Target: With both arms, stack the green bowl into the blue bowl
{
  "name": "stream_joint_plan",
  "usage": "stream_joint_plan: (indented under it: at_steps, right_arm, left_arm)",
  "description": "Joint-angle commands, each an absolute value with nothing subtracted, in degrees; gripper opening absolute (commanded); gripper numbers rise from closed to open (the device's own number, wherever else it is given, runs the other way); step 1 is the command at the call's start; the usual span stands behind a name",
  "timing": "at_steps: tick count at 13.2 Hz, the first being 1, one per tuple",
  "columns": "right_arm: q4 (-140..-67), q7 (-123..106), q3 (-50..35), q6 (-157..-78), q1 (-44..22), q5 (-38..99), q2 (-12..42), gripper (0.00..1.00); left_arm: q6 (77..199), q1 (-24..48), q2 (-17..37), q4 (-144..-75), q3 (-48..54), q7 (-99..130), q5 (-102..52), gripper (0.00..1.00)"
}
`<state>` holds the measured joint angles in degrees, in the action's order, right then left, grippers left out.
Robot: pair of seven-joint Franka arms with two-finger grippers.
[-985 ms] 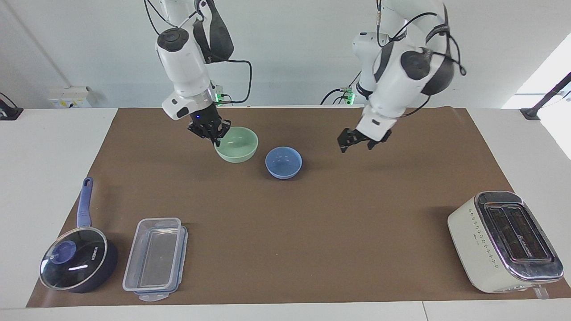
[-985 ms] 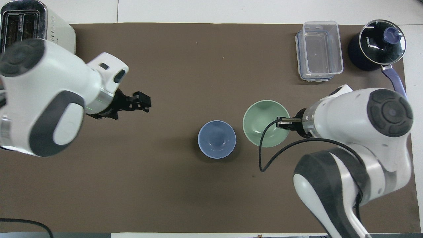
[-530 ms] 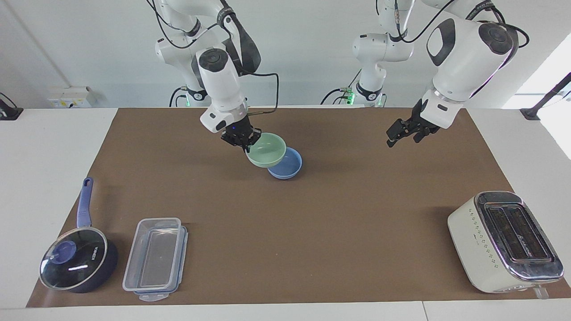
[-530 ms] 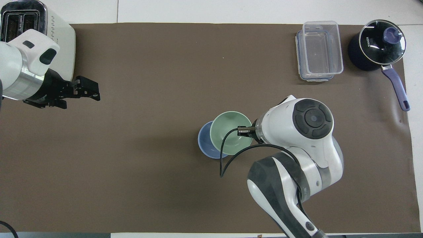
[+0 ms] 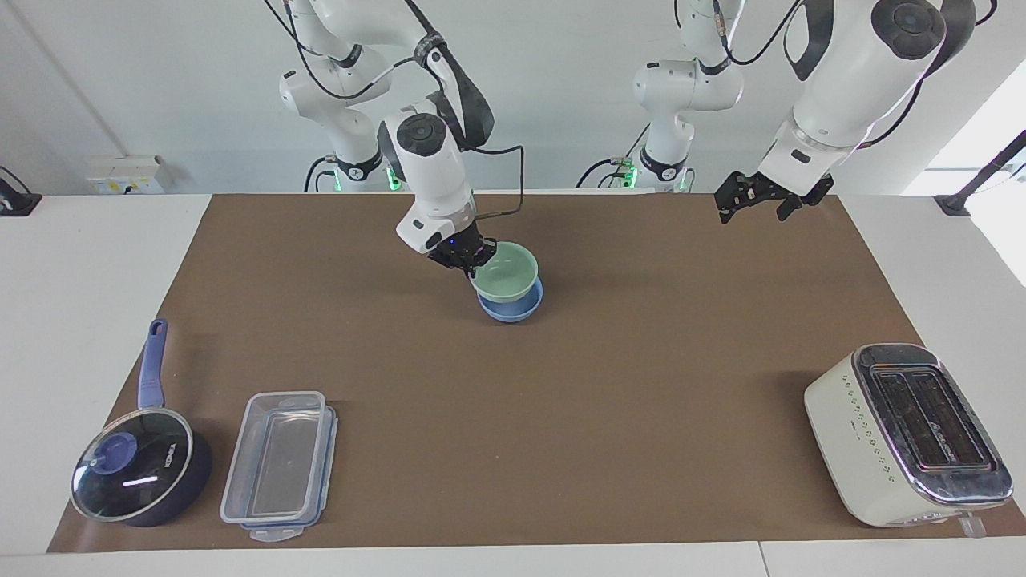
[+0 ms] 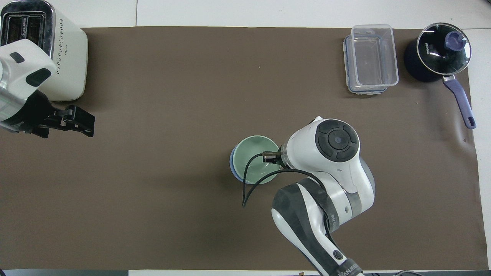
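My right gripper (image 5: 470, 261) is shut on the rim of the pale green bowl (image 5: 506, 273), on the side toward the right arm's end of the table. The green bowl is held just above the light blue bowl (image 5: 513, 309), slightly tilted. The blue bowl's near rim and some of its inside show beneath it. In the overhead view the green bowl (image 6: 255, 159) covers the blue bowl (image 6: 232, 165) except for a thin crescent, and the right gripper (image 6: 273, 156) is at the green rim. My left gripper (image 5: 751, 206) is open, empty and raised high over the mat's left-arm end (image 6: 78, 122).
A white toaster (image 5: 906, 437) stands at the left arm's end, far from the robots. A clear plastic container (image 5: 276, 465) and a dark blue saucepan with glass lid (image 5: 132, 473) stand at the right arm's end, far from the robots. A brown mat (image 5: 561, 401) covers the table.
My right gripper lifted the green bowl off the mat, carried it over the blue bowl and is lowering it toward it. My left gripper rose and drew away toward its own end.
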<state>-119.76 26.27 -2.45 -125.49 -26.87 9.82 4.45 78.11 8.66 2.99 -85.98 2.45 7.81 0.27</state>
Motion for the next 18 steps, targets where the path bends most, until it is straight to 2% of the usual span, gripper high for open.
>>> stream_joint_plan:
  at_steps: [1, 2, 4, 7, 10, 16, 17, 18]
  right_arm:
    - [-120.2, 24.8, -2.5, -129.0, -27.1, 10.9, 5.9, 0.00]
    - [-120.2, 23.4, -2.5, -129.4, -27.1, 10.9, 6.2, 0.00]
    - [-120.4, 23.0, -2.5, -130.7, -27.1, 10.9, 6.9, 0.00]
    - [-121.3, 22.9, -2.7, -131.4, -27.1, 10.9, 6.9, 0.00]
    - [-122.3, 22.9, -3.6, -132.7, -27.1, 10.9, 6.7, 0.00]
    - [-123.0, 18.9, -3.6, -132.5, -27.0, 11.1, 6.3, 0.00]
    - [-123.0, 18.5, -3.6, -132.5, -27.0, 11.1, 6.3, 0.36]
    - [-122.8, 18.9, -3.6, -132.6, -27.1, 11.1, 6.3, 0.99]
  left_arm:
    - [72.3, 8.6, 3.0, -82.7, 2.2, 5.4, 2.0, 1.00]
    - [72.2, 8.4, 0.0, -83.1, 2.3, 3.5, 1.8, 1.00]
    - [73.0, 8.2, -3.8, -88.0, 2.2, 3.2, 1.5, 1.00]
    - [81.8, 7.0, -6.1, -94.6, 2.1, 3.9, -0.3, 1.00]
    - [89.3, 6.9, -2.2, -95.2, 1.1, 3.8, -1.4, 1.00]
    - [83.9, 7.6, -0.6, -93.3, 0.6, 4.0, -2.3, 1.00]
    - [82.9, 7.6, -0.4, -92.4, 0.5, 4.0, -3.2, 1.00]
    - [82.4, 7.7, -0.3, -91.8, 0.2, 4.0, -4.4, 1.00]
